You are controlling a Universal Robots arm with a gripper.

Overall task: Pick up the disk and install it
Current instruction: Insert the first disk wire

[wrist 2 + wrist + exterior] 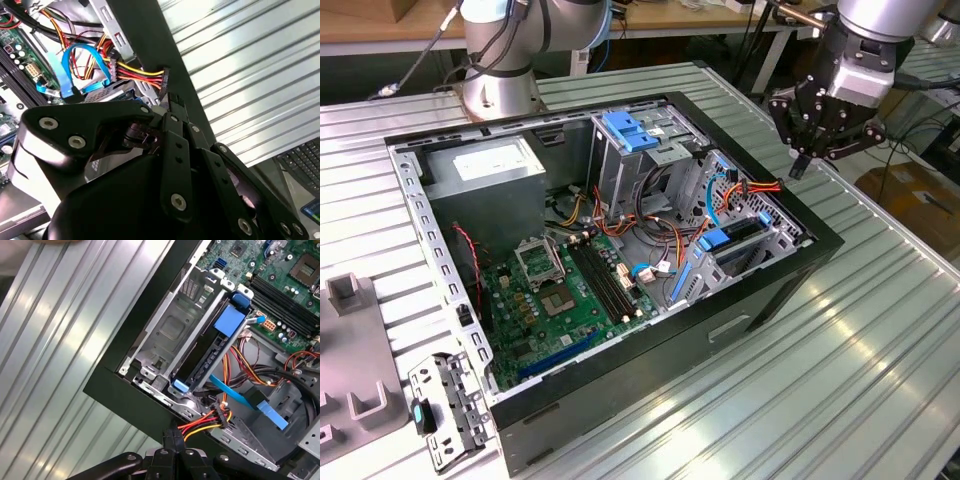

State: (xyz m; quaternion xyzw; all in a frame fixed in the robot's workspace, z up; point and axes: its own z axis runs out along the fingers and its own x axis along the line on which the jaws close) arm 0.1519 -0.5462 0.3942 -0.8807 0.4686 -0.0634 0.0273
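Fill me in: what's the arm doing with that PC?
One arm is working over an open PC case on a ribbed metal table. Its tool hangs above the case's edge on the exterior view's right, shut and holding nothing. The disk, in its blue carrier, appears seated in the drive cage below the tool, apart from it.

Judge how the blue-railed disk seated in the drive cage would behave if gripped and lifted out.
The disk looks like a rigid dark slab: probably stiff and heavy for its size. Flat, so unlikely to roll. Its blue plastic rail looks thin and might flex or crack if squeezed hard.
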